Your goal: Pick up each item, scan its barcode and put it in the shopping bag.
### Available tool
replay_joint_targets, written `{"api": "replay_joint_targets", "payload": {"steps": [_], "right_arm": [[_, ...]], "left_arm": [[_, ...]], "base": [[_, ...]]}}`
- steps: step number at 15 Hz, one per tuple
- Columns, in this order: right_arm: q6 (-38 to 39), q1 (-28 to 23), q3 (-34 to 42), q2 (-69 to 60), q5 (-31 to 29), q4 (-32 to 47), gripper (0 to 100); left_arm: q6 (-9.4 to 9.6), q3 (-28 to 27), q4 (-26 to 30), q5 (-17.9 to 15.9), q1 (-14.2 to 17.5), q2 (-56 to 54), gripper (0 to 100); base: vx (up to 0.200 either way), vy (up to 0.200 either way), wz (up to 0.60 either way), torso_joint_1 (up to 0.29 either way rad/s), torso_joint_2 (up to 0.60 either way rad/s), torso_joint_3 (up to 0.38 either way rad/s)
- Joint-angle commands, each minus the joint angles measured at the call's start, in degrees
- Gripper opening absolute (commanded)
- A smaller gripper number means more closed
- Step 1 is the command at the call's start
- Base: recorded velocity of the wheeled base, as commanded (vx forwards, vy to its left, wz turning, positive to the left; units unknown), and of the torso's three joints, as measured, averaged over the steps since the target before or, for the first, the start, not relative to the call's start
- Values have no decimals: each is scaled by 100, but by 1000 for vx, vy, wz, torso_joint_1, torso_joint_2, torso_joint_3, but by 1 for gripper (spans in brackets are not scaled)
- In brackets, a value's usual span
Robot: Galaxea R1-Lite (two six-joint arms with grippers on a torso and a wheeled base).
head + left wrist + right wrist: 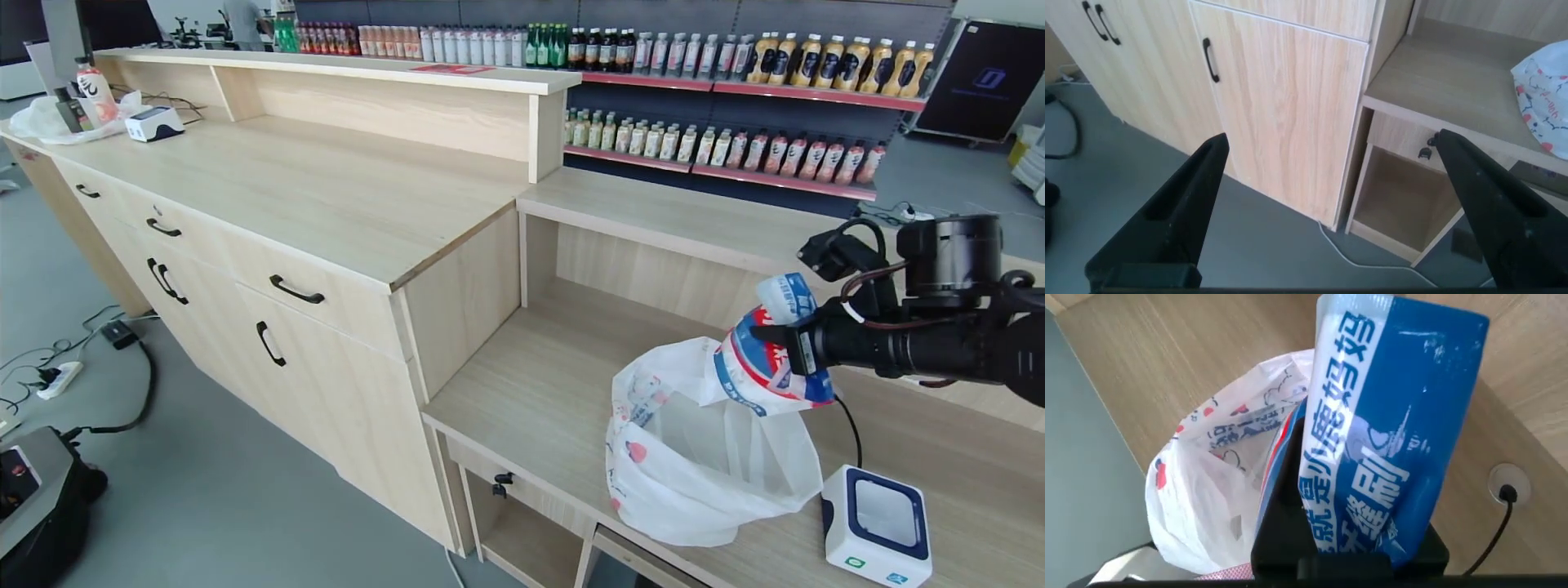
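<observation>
My right gripper is shut on a blue, white and red packet of dental picks, held just above the open mouth of the white plastic shopping bag on the lower counter. In the right wrist view the packet stands between the jaws with the bag below it. A white barcode scanner sits on the counter right of the bag. My left gripper is open, raised in front of the cabinet, with the cabinet door and some floor showing between its fingers.
A long wooden counter with drawers runs to the left; a bottle, a bag and a small device sit at its far end. Shelves of bottles stand behind. Cables and a power strip lie on the floor.
</observation>
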Motion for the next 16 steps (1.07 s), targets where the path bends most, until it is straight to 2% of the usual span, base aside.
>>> {"api": "replay_joint_targets", "payload": {"steps": [1,5,8,16], "right_arm": [[-28,1,-18,582,6,-27,0],[-28,36,-212,1144,6,-414,0],[-107,45,-449,1469,6,-449,0],[-186,45,-493,1918,15,-449,0]], "left_arm": [[-1,0,0,0,0,1,100],[-1,0,0,0,0,1,100],[-1,0,0,0,0,1,100],[-1,0,0,0,0,1,100]], "base": [[0,0,0,0,0,0],[0,0,0,0,0,0],[0,0,0,0,0,0],[0,0,0,0,0,0]]}}
